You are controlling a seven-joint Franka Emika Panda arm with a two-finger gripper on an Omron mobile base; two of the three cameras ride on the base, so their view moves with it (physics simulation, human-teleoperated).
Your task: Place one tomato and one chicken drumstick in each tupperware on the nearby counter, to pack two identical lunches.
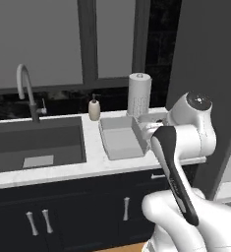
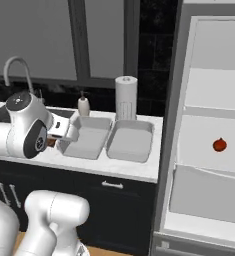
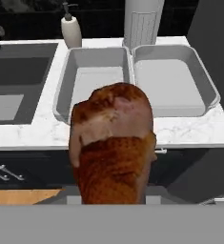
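Observation:
A browned chicken drumstick [image 3: 112, 143] hangs close in front of the hand camera, and my gripper [image 2: 63, 131] is shut on it; its fingertips are hidden behind the meat. The hand hovers over the counter's [image 3: 32, 134] front edge, before the two light-grey tupperware tubs. The left tub [image 3: 96, 78] and the right tub [image 3: 169, 78] stand side by side, both with nothing in them. They show again as the left tub [image 2: 89, 137] and right tub [image 2: 130, 141]. A red tomato [image 2: 219, 145] lies on a fridge shelf to the right.
A paper-towel roll [image 1: 139, 93] stands behind the tubs, with a soap dispenser [image 1: 94, 109] to its left. The dark sink [image 1: 36, 142] and its faucet [image 1: 26, 88] lie further left. The open fridge [image 2: 209, 90] bounds the counter's right end.

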